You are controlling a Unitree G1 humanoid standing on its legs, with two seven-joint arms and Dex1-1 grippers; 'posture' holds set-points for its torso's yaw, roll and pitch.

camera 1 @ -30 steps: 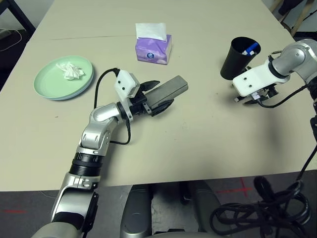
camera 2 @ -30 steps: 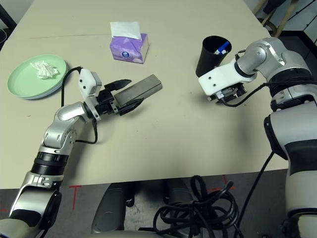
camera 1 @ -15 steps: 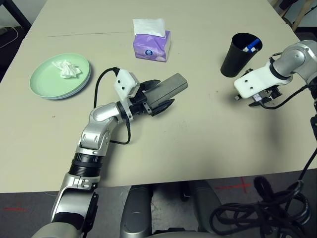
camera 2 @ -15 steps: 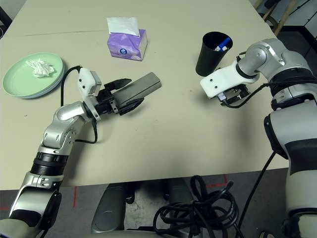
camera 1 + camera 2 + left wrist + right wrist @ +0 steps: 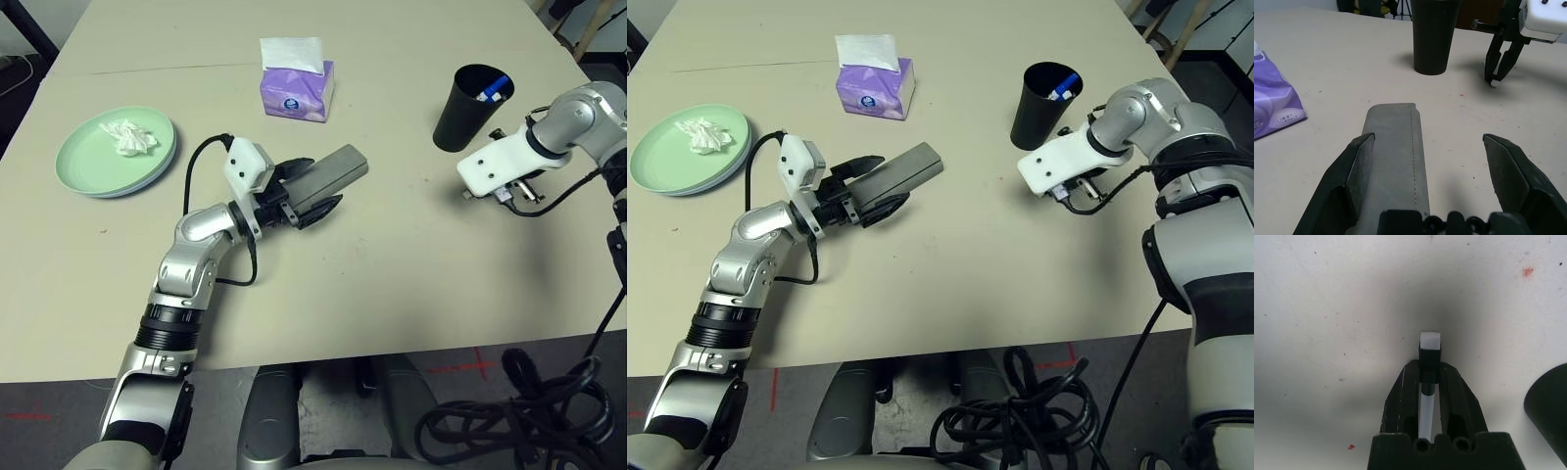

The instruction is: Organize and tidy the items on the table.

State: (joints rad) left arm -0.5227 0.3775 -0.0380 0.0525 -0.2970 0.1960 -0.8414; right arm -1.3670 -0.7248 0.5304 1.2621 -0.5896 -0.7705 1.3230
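The grey glasses case (image 5: 331, 173) lies on the table (image 5: 392, 294) between the fingers of my left gripper (image 5: 1428, 142), which stands open. The case rests against one finger (image 5: 1359, 161), with a wide gap to the other. My right gripper (image 5: 1430, 345) is shut on a thin white pen and points down at the table just in front of the black cup (image 5: 470, 106). A white-and-blue pen (image 5: 495, 90) stands in the cup. Crumpled tissue (image 5: 127, 137) lies on the pale green plate (image 5: 93, 166) at the far left, stacked on a pale blue plate.
A purple tissue box (image 5: 294, 83) with a white sheet sticking up stands behind the glasses case. Black cables hang below the table's near edge at the right. Bare tabletop stretches between the two arms.
My right gripper has shut its fingers beside the black cup. The left gripper and the glasses case have stayed put. The camera has shifted a little.
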